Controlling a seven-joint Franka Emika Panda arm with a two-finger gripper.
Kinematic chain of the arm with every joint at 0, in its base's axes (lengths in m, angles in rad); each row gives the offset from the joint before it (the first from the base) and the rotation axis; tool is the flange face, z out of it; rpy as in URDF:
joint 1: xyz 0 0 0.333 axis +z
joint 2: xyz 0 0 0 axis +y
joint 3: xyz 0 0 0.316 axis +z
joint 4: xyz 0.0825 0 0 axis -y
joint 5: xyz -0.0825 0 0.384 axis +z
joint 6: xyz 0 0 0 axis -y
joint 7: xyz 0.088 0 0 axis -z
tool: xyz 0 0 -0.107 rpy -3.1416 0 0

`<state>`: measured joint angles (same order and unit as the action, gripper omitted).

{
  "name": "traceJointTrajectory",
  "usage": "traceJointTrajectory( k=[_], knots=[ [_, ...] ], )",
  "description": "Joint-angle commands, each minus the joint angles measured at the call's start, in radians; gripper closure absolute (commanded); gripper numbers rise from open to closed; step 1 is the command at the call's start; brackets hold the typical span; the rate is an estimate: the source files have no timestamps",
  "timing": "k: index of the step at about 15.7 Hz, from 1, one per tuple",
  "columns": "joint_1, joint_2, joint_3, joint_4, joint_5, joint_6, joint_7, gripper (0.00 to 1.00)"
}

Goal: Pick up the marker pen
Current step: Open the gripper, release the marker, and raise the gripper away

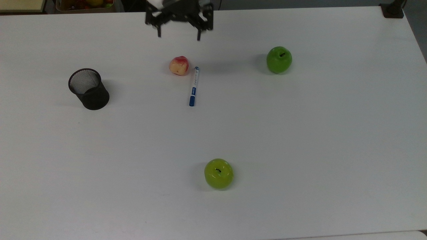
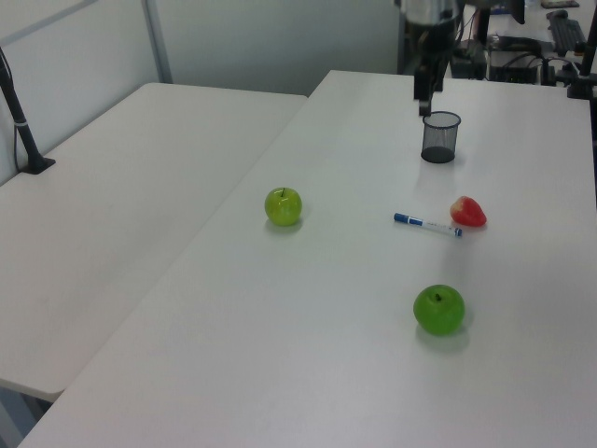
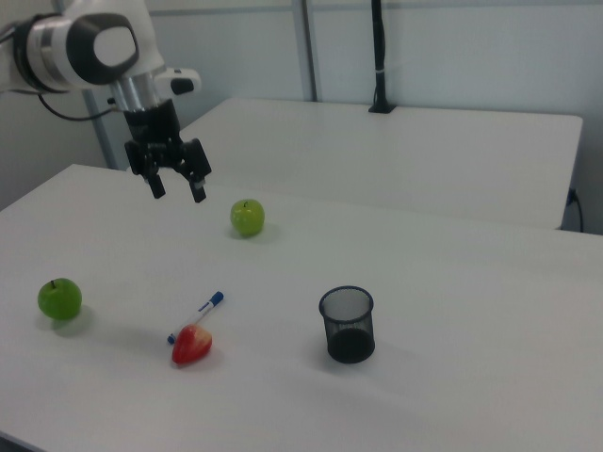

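The marker pen [image 1: 193, 86] is slim and white with a blue cap and blue end. It lies flat on the white table [image 1: 300, 140], one end next to a red-and-yellow fruit [image 1: 179, 65]. It also shows in the left view as the marker pen [image 2: 427, 224] and in the right view as the marker pen [image 3: 198, 315]. My gripper [image 1: 179, 35] hangs open and empty, high above the table and toward the top view's upper edge, well apart from the pen. The right view shows the gripper [image 3: 178, 191] with both fingers spread.
A black mesh cup [image 1: 88, 89] stands at the top view's left. A dark green apple [image 1: 279, 59] sits at the top view's right and a yellow-green apple [image 1: 218, 173] nearer the bottom edge. A second white table [image 2: 112, 205] adjoins in the left view.
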<state>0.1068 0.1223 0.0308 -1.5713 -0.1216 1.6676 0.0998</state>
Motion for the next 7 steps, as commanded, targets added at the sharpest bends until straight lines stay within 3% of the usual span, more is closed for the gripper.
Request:
traceJointTrajectory(
  k=[1, 7],
  knots=[
    [-0.039, -0.116, -0.003, -0.068, 0.032, -0.018, -0.008, 0.0],
    [-0.05, -0.147, -0.006, -0.069, 0.049, -0.045, -0.008, 0.0]
  ],
)
